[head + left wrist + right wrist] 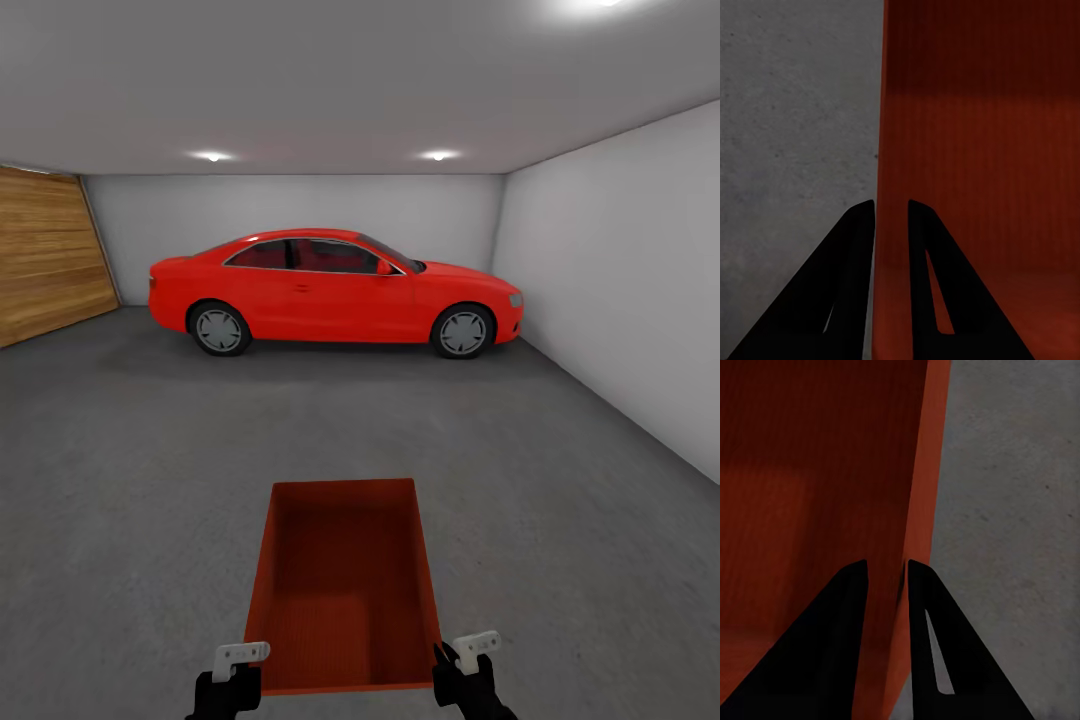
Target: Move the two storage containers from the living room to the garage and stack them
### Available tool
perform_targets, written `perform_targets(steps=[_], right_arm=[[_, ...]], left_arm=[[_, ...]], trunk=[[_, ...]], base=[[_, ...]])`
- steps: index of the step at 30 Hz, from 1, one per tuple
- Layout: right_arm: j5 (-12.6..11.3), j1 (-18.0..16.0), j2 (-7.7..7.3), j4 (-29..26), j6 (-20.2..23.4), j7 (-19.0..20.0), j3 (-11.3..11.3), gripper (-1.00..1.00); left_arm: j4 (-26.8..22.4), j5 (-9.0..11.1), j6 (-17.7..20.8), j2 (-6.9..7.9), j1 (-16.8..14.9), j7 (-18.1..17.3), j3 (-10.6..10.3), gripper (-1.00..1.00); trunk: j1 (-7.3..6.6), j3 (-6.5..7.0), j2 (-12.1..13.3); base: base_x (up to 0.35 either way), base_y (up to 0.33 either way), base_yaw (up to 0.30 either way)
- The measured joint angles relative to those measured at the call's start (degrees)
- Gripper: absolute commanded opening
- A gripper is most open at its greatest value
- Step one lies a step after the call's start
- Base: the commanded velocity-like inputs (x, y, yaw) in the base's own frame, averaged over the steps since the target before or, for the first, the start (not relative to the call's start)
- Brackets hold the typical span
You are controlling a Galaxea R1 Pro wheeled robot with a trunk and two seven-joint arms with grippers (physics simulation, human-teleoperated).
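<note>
The storage container [343,585] hangs right between the two end effectors, w/ its long side running straight ahead, away from the robot. The left end effector [238,668] sits at the near left corner and the right end effector [465,660] at the near right corner, so both arms are about equally near.

In the left wrist view the left end effector [891,217] has its two fingers narrow, one on each side of the thin orange-red wall [881,150]. It's pinching that wall. Same thing in the right wrist view: the right end effector [886,577] is squeezed thin on the other side wall [921,495]. So both are holding the bin by its low walls.

Under the bin is the floor [130,480], dark grey, rough concrete, w/ lots of bare space in front of the end effectors. This is the garage: pale grey walls [620,280], a wood plank door [45,255] far off to the left, and a red car [335,290] parked well ahead, far from the bin.

I think the next job is to put the bin down flat on the floor. Only one bin can be seen here.
</note>
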Motion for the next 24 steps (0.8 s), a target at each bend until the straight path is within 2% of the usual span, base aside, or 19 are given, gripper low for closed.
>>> perform_targets(steps=[5,12,24], right_arm=[[0.01,0.00,0.00,0.00,0.01,0.00,-0.01,-1.00],[0.13,0.00,-0.01,0.01,0.00,0.06,-0.16,-1.00],[0.15,0.00,-0.01,-0.01,0.00,0.06,-0.17,-1.00]], left_arm=[[0.00,0.00,0.00,0.00,0.00,0.01,-0.01,-1.00],[0.00,0.02,0.02,-0.04,0.00,0.21,-0.17,-1.00],[0.00,0.02,0.00,-0.04,0.00,0.24,-0.19,-1.00]], trunk=[[-0.01,0.00,0.00],[-0.02,0.00,0.00],[0.00,0.00,0.00]], base=[[0.041,0.000,0.000],[0.244,0.000,0.000],[0.023,0.000,0.000]])
